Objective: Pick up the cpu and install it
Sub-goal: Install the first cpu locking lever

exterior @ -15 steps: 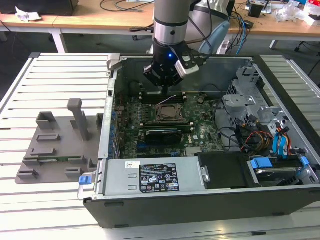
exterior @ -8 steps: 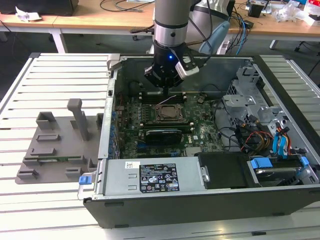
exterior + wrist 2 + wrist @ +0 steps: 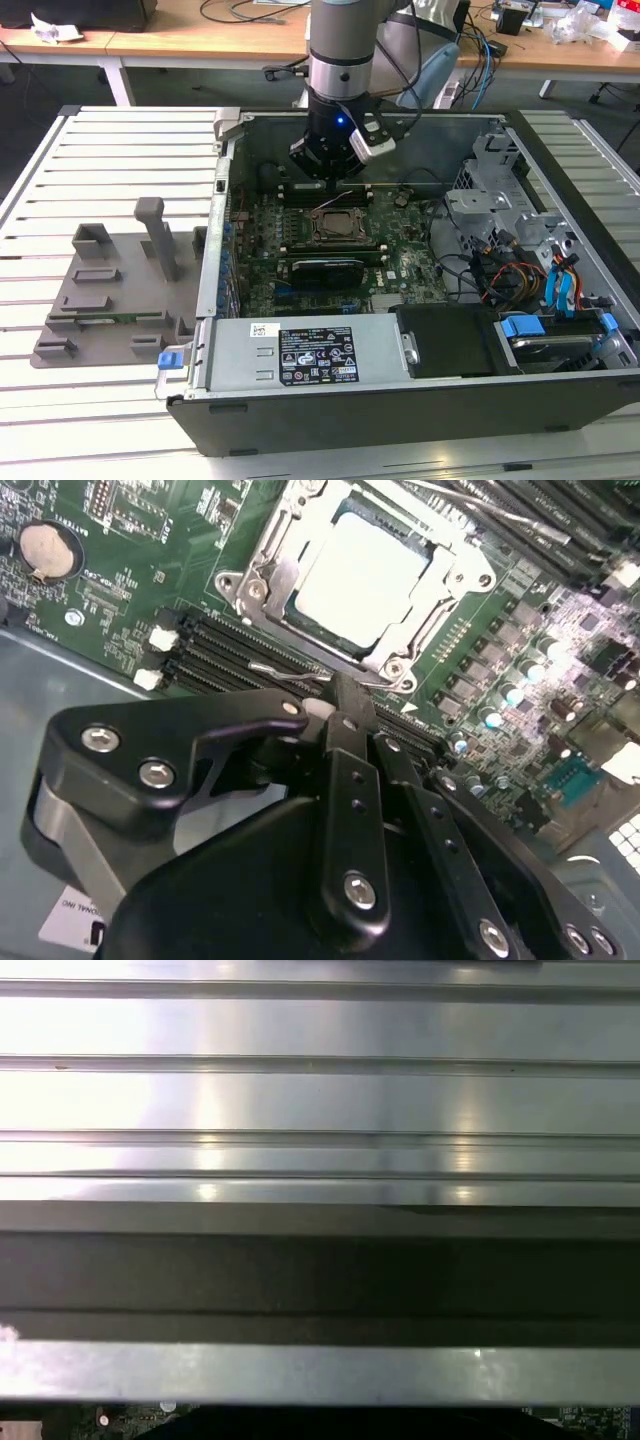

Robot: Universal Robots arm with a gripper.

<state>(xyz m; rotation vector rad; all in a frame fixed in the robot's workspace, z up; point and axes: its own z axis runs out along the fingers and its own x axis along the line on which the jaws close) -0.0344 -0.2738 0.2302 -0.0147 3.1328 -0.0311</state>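
One arm works over the open computer case, its gripper hanging just above the motherboard at the far side of the socket. In the second wrist view the gripper has its black fingers drawn together into a narrow point with nothing between them, so I judge it shut and empty. The cpu lies beyond that point, flat in the socket, its pale metal top plate facing up and the silver frame around it on all sides; a thin wire lever lies between the fingertips and the frame's near edge. The chip is square, so it has no long axis to speak of; what matters is that it sits just ahead of the fingertips and lower, close but apart from them, with no contact visible. In the exterior view the cpu sits toward the camera from the gripper, roughly under the arm's wrist, near the middle of the board. From how things lie, the chip appears already seated, though whether the frame is latched I cannot tell. Off to the exterior view's left, a grey fixture with upright blocks rests on the slatted table, right beside the case. The first wrist view looks onto ridged metal slats and a darker band beneath them.
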